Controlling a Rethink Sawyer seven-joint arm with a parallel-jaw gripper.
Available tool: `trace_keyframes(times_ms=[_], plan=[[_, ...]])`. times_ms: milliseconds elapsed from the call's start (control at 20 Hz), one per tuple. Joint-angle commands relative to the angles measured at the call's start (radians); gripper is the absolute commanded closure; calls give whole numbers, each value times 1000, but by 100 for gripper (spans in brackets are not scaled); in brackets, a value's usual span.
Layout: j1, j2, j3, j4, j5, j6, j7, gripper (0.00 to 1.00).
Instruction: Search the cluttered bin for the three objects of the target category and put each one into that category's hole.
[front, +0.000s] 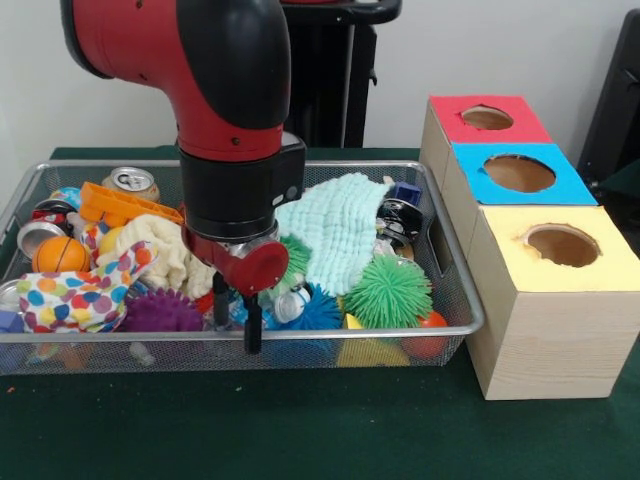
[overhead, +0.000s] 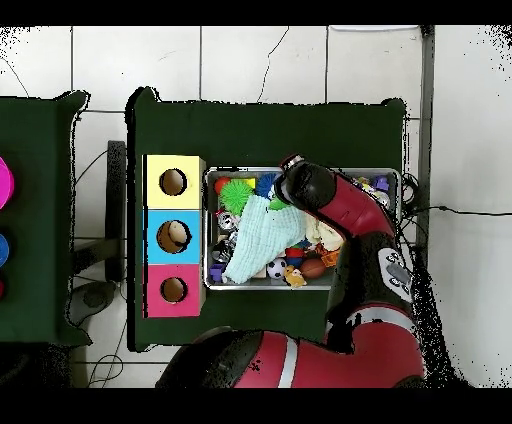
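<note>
- The wire bin (front: 455, 325) is the landmark; its front rim is nearest, on the green table (front: 300, 430).
- Just inside that front rim hangs the gripper (front: 235, 318), two black fingers (front: 253, 325) pointing down with a narrow gap between them, holding nothing that can be seen, tips low among the toys.
- Near the tips lie a purple spiky ball (front: 160, 312), a blue spiky ball (front: 320, 308) and a polka-dot cloth (front: 75, 295).
- Right of the gripper in the bin sits a green spiky ball (front: 388, 292).
- Toward the middle of the bin lies a pale green cloth (front: 340, 230).
- At the bin's back left stands a soda can (front: 130, 182).
- Beside the bin's right end stands the wooden box: yellow hole (front: 562, 245) nearest, then blue hole (front: 518, 173), red hole (front: 487, 118) farthest.
</note>
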Motion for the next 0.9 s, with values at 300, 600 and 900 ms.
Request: trace_keyframes(times_ms=[300,600,900], plan=[[-26,-20,100,145,4,18,112,0],[-24,-42,91,140,4,58,107,0],[-21,-63,90,151,3,75,104,0]])
